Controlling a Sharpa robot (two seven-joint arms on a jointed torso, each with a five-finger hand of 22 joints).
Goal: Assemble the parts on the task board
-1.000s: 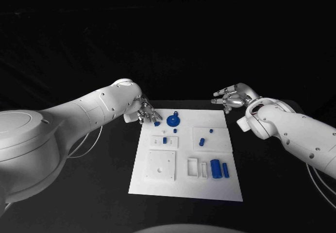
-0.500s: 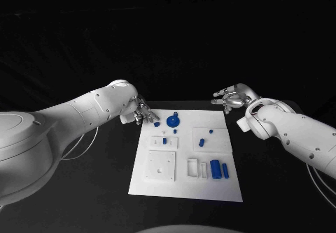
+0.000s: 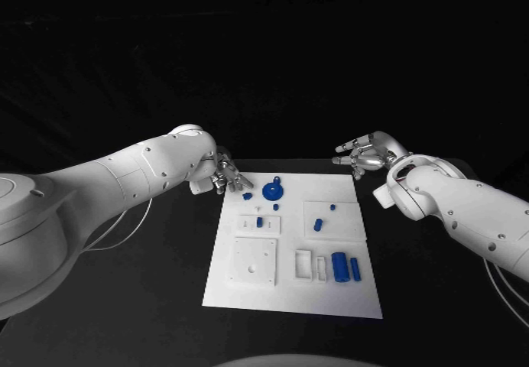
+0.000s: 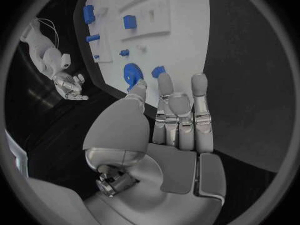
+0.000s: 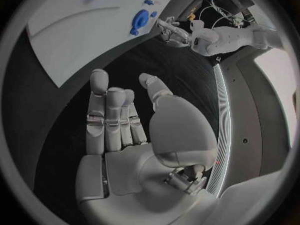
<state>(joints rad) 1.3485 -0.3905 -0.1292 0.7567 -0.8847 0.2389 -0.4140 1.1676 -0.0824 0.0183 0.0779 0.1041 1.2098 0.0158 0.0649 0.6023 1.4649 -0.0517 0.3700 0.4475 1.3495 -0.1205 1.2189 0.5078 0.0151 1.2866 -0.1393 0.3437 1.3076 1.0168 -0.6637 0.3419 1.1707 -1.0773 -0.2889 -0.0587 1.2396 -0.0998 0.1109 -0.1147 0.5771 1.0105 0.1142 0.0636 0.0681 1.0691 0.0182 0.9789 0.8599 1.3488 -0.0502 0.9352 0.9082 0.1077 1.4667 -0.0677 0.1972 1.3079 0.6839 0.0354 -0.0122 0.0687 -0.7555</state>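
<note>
The white task board (image 3: 289, 289) lies mid-table. At its far end lie a round blue disc part (image 3: 272, 187) and a small blue piece (image 3: 247, 196). More blue parts sit further down: a peg (image 3: 259, 222) in a white block, a short piece (image 3: 317, 224), and a thick cylinder (image 3: 339, 265) beside a slim one (image 3: 355, 267). My left hand (image 3: 228, 182) hovers at the board's far left corner, nearly shut, holding nothing. Just ahead of its fingertips lies the disc (image 4: 132, 75). My right hand (image 3: 361, 157) hangs beyond the far right corner, off the board, empty, with its fingers (image 5: 109, 117) extended.
White raised blocks and slots (image 3: 254, 260) stand on the board's near half. Black table (image 3: 430, 306) surrounds the board on all sides. In the right wrist view the left hand (image 5: 172, 31) is seen past the board's far end (image 5: 81, 35).
My left arm has swung slightly outward and its hand has drawn a little to the left at the board's corner. The right hand and the parts have stayed put.
</note>
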